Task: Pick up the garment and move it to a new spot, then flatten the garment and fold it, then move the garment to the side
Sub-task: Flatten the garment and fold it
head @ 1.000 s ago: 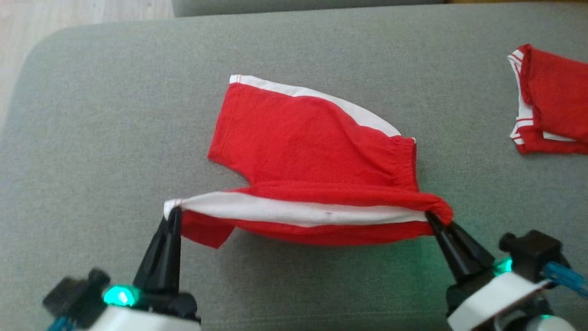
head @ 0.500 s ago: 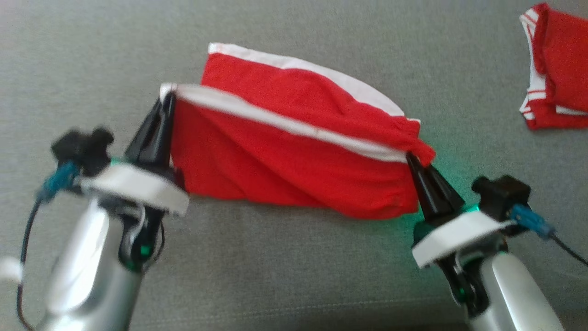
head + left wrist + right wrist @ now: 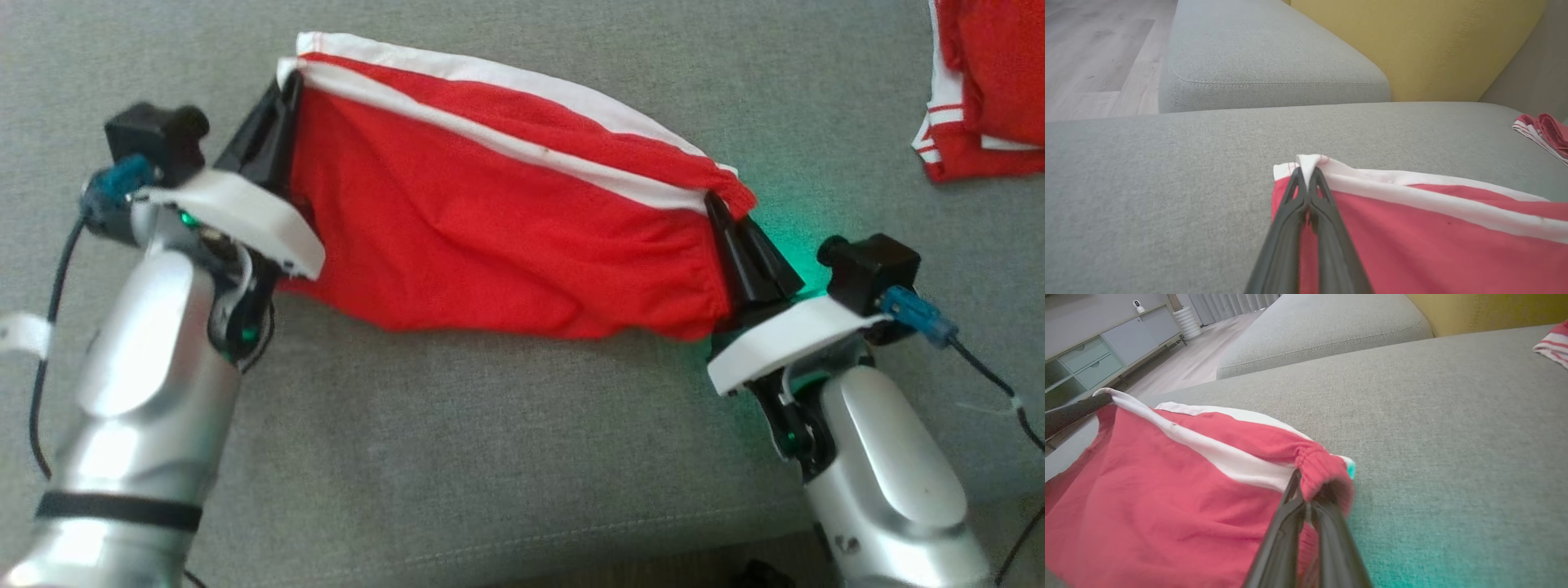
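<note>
The garment (image 3: 490,229) is a pair of red shorts with white side stripes, folded over on the grey sofa seat. My left gripper (image 3: 287,82) is shut on its left corner, pinching the white stripe (image 3: 1306,163). My right gripper (image 3: 714,202) is shut on the gathered red waistband at the right end (image 3: 1318,473). The upper layer stretches between both grippers and lies over the lower layer, whose white edge (image 3: 506,77) peeks out beyond it. The left gripper's dark finger (image 3: 1073,410) also shows in the right wrist view.
A second red and white garment (image 3: 980,90) lies at the far right of the grey seat (image 3: 490,457). A grey cushion (image 3: 1265,61) and a yellow cushion (image 3: 1412,45) sit behind. Wood floor (image 3: 1094,53) and a cabinet (image 3: 1094,355) lie past the sofa's left side.
Both grippers have carried the near edge of the garment down and away from me, laying it over the far half. The camera has also tilted, shifting the whole picture.
</note>
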Controlling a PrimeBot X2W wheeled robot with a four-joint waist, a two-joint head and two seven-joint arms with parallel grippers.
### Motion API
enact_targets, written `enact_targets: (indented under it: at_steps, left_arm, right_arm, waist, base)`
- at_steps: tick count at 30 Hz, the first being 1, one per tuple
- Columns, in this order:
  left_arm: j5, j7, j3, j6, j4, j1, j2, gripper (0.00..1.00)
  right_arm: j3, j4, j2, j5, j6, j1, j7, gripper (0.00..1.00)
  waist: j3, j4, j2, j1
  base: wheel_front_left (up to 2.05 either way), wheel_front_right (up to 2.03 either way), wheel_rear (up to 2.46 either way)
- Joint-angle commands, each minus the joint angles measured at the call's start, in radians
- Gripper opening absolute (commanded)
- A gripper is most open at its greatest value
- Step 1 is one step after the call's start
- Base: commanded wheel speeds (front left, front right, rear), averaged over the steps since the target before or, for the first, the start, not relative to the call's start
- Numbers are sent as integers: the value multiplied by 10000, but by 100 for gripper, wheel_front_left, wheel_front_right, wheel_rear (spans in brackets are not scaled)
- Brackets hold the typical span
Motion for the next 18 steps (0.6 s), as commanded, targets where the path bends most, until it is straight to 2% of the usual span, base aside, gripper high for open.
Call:
enact_targets:
  at_steps: [1, 8, 9, 10, 11, 12, 13, 18]
  left_arm:
    - [152, -130, 290, -22, -147, -495, 337, 0]
    - [150, -539, 32, -87, 1140, -1411, 230, 0]
    - [109, -591, 7, -96, 1282, -1481, 209, 0]
    - [53, -637, -21, -106, 1413, -1541, 187, 13]
    - [-40, -677, -53, -117, 1525, -1588, 149, 40]
    - [-164, -703, -80, -127, 1629, -1621, 102, 76]
    - [-283, -728, -116, -135, 1709, -1640, 68, 100]
    - [-940, -941, -399, -152, 1535, -1559, 95, 100]
  right_arm:
    - [229, -221, 132, 86, 65, -216, -146, 0]
    - [462, 310, 135, 323, 65, -659, -528, 0]
    - [488, 360, 135, 342, 65, -689, -577, 4]
    - [512, 398, 135, 380, 65, -710, -629, 24]
    - [536, 436, 136, 410, 65, -721, -668, 45]
    - [558, 463, 136, 436, 65, -722, -704, 85]
    - [569, 476, 136, 455, 65, -713, -752, 100]
    - [511, 349, 136, 451, 65, -542, -961, 100]
  waist:
    - [39, -43, 0, 0]
    - [88, -139, 0, 0]
    - [76, -142, 0, 0]
    - [62, -145, 0, 0]
    - [40, -146, 0, 0]
    - [9, -142, 0, 0]
    - [-33, -133, 0, 0]
    - [-293, -29, 0, 0]
  base:
    - [0, 0, 0]
    - [0, 0, 0]
    - [0, 0, 0]
    - [0, 0, 0]
    - [0, 0, 0]
    - [0, 0, 0]
    - [0, 0, 0]
    - [0, 0, 0]
